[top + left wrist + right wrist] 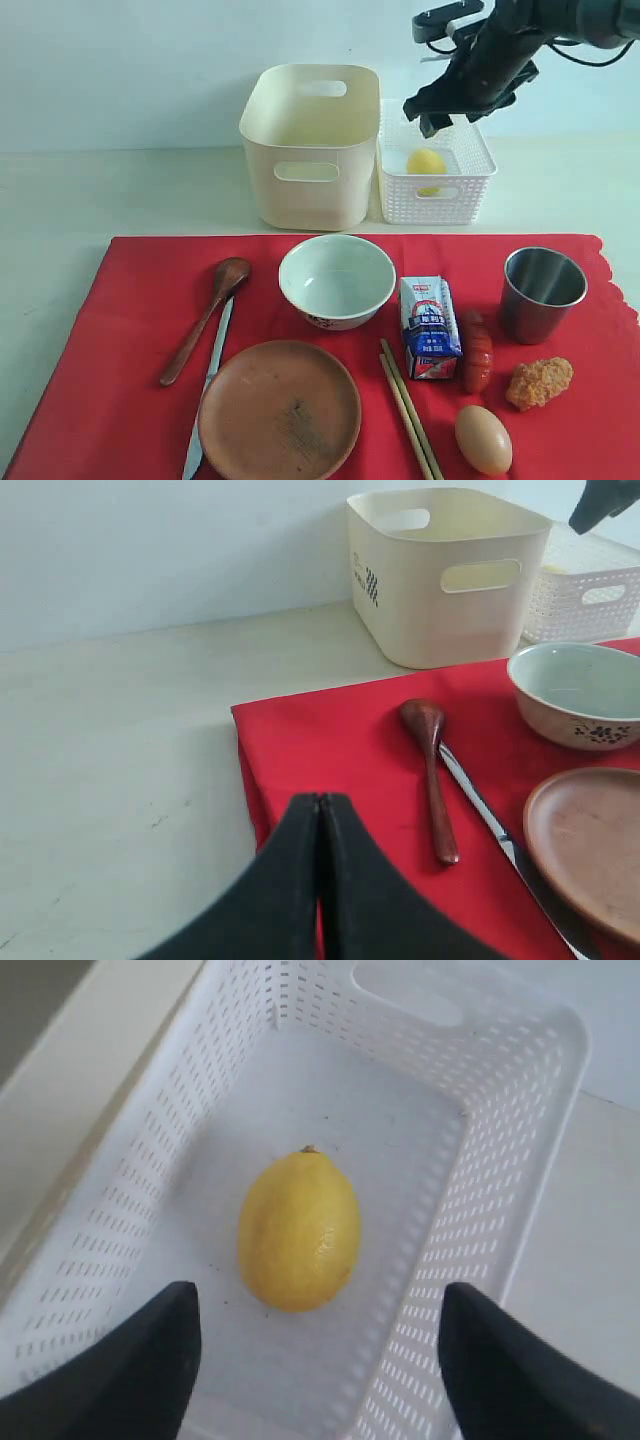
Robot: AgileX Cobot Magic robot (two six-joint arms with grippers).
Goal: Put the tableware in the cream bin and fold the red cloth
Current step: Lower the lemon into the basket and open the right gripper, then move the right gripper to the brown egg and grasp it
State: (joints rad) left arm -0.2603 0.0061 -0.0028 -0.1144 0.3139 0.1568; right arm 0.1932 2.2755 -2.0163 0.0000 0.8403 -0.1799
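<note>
On the red cloth (120, 330) lie a white bowl (337, 280), a brown plate (279, 411), a dark wooden spoon (205, 318), a silver knife (208, 385), wooden chopsticks (410, 410) and a steel cup (542, 293). The cream bin (312, 145) stands behind the cloth. My right gripper (452, 108) hangs open above the white basket (436, 172), over a lemon (299, 1230) lying in it, holding nothing. My left gripper (320, 805) is shut and empty, in front of the cloth's left side; it is out of the exterior view.
A blue-white carton (430, 327), a sausage (477, 350), a nugget (540, 382) and an egg (483, 438) also lie on the cloth. Bare table (110, 200) stretches to the left of the bin.
</note>
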